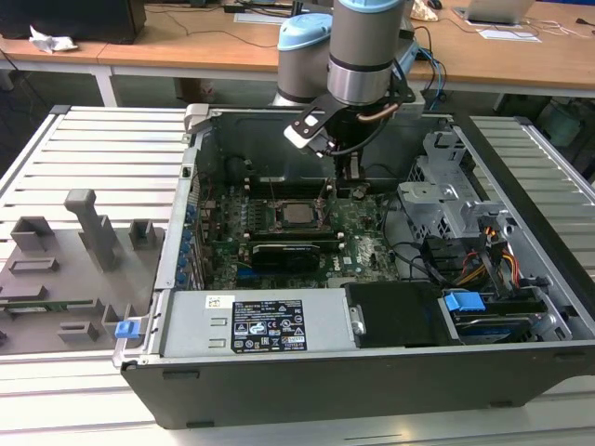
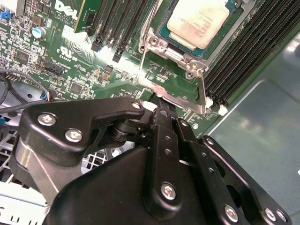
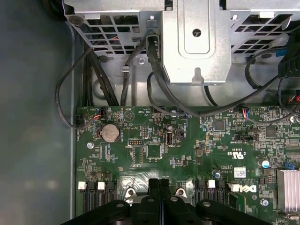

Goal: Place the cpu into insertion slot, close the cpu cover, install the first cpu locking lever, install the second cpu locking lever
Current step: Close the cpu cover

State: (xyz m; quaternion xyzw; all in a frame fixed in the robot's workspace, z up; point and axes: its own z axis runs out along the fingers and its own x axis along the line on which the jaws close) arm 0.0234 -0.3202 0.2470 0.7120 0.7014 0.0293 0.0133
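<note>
Open computer case (image 1: 279, 386) on a slatted metal bench (image 1: 93, 139), green motherboard (image 1: 367, 237) flat on its floor, power supply (image 1: 270, 321) along the near wall. Near the board's middle, the cpu (image 1: 297, 214) seated flat in the insertion slot (image 2: 189, 62), dull silver top upward, framed by the slot's silvery rim. Long black memory slots (image 2: 243, 51) just beside it. Hinged at the slot's edge and swung open, off the chip: the cpu cover (image 2: 177, 97), a thin silvery frame tilted out over the board toward the claw. Black claw (image 1: 346, 177) low inside the case on the grey arm (image 1: 367, 46), just beside the slot toward the exterior view's right. Fingers (image 3: 153, 187) pressed together, no gap between them in both wrist views, tips right at the cover's outer bar; cannot tell whether merely touching that bar or nipping it. Farther along the board in the first wrist view, a round coin cell (image 3: 109, 132), then a grey metal drive cage (image 3: 197, 42) with black cables (image 3: 164, 93) looping beneath. Grey fixture blocks (image 1: 88, 228) on the bench toward the exterior view's left, right beside the case.
</note>
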